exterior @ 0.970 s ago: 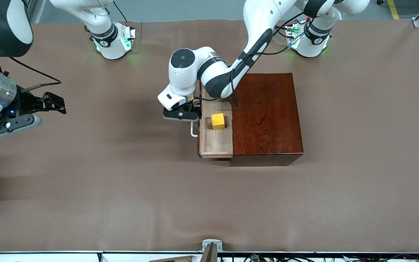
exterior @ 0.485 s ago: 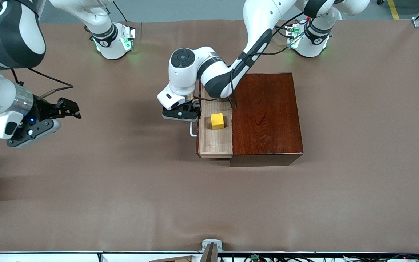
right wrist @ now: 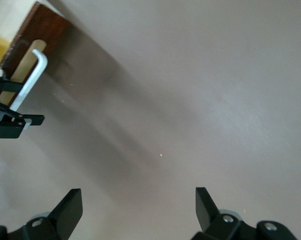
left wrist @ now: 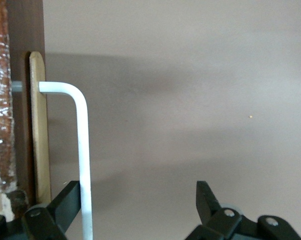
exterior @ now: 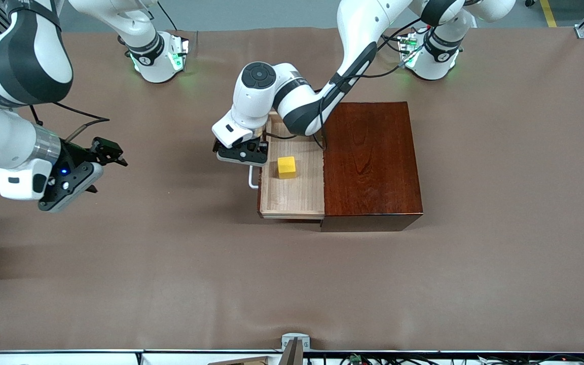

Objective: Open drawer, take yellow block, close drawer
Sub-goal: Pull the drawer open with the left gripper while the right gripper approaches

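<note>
The drawer (exterior: 292, 190) stands pulled out of the dark wooden box (exterior: 370, 162) on the desk (exterior: 170, 263), toward nine o'clock. The yellow block (exterior: 287, 167) lies in it. The risk, I reckon: the left gripper (exterior: 244, 154) has its fingers (left wrist: 65, 202) spread wide, one merely hooking the white handle (left wrist: 83, 150), so the bar could slip free. The right gripper (exterior: 102, 152), also spread and empty, hangs over bare desk at nine o'clock.
</note>
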